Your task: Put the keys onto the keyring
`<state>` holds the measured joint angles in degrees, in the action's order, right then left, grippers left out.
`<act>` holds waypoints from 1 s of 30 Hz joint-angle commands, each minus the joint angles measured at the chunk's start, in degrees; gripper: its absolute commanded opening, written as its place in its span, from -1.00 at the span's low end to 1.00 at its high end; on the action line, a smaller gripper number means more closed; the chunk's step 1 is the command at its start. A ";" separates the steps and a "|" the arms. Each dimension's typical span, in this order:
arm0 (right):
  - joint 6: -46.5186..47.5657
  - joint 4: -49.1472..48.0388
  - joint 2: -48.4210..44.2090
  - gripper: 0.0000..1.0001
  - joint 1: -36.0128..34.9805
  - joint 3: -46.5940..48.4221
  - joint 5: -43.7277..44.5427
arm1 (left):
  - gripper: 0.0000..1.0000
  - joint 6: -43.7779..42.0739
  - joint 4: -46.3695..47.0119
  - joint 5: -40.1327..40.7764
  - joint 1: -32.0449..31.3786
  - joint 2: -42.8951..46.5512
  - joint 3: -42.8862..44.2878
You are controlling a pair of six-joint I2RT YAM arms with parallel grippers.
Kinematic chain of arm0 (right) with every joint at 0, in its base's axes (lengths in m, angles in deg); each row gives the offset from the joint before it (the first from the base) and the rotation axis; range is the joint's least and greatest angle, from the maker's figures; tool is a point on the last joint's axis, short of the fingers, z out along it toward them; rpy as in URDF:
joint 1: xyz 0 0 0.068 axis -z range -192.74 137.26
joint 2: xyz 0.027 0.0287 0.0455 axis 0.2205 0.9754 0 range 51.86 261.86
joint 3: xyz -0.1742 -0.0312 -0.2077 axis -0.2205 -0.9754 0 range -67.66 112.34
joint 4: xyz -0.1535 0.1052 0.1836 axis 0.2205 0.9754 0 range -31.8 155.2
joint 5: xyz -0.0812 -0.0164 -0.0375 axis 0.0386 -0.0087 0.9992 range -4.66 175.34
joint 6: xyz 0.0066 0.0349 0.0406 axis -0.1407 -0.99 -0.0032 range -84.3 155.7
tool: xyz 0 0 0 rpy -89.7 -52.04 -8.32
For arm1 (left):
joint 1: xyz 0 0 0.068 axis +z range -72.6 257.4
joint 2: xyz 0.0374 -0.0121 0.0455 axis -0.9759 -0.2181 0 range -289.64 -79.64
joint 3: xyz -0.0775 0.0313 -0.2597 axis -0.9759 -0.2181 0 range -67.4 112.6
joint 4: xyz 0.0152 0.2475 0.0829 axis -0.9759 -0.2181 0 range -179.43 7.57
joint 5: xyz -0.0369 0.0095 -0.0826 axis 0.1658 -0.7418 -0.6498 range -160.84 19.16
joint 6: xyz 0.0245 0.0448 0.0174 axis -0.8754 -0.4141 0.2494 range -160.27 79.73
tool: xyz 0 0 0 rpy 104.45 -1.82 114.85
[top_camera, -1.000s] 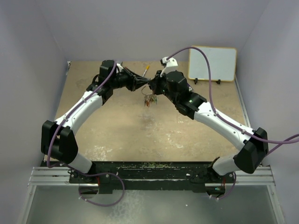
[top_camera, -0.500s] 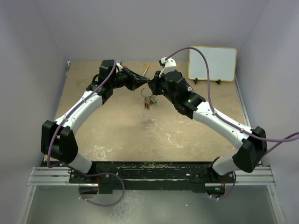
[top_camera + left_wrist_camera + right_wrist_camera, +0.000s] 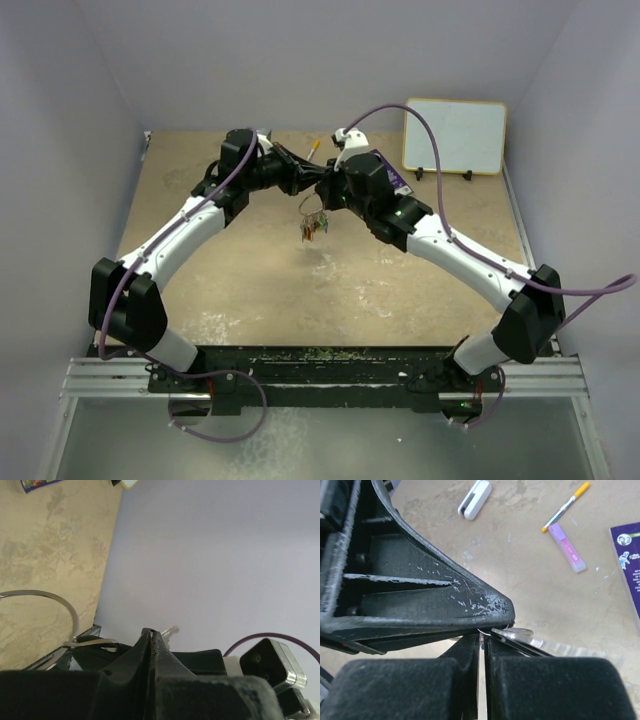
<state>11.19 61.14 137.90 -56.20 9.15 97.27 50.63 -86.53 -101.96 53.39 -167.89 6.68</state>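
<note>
My two grippers meet tip to tip above the back middle of the table. My left gripper (image 3: 311,184) (image 3: 151,633) is shut on a silvery key; its tip (image 3: 170,629) sticks out past the fingertips, and its blade shows in the right wrist view (image 3: 521,632). My right gripper (image 3: 323,192) (image 3: 483,639) is shut on the thin wire keyring (image 3: 307,207) (image 3: 486,631); the ring's arc shows in the left wrist view (image 3: 56,597). A bunch of keys with coloured tags (image 3: 314,229) hangs from the ring, off the table.
A small whiteboard (image 3: 455,137) stands at the back right. A purple card (image 3: 627,565) (image 3: 37,484), a pink highlighter (image 3: 568,548), a yellow-capped pen (image 3: 568,505) (image 3: 314,150) and a white object (image 3: 474,500) lie on the table behind the grippers.
Both wrists have closed in slightly toward each other. The ring loop now shows more plainly and the hanging bunch of keys has swung a little down and left.
</note>
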 commanded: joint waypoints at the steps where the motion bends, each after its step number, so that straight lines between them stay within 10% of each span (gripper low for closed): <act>1: -0.69 -5.63 -2.04 -1.00 0.40 1.42 -0.80 | -0.92 2.32 1.55 -2.60 -1.72 2.10 2.16; 17: -0.59 -4.05 -12.68 -1.00 0.45 -5.23 -39.98 | -0.92 -11.64 0.75 7.47 13.14 1.04 -4.73; 30: -25.23 -37.93 -1.79 -1.00 0.72 -0.96 -67.08 | -0.92 -14.60 0.50 9.50 15.47 1.35 -5.96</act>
<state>-2.12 43.24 135.92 -55.74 5.63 40.39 37.99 -87.84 -93.26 68.06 -167.76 0.54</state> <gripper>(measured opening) 0.005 0.043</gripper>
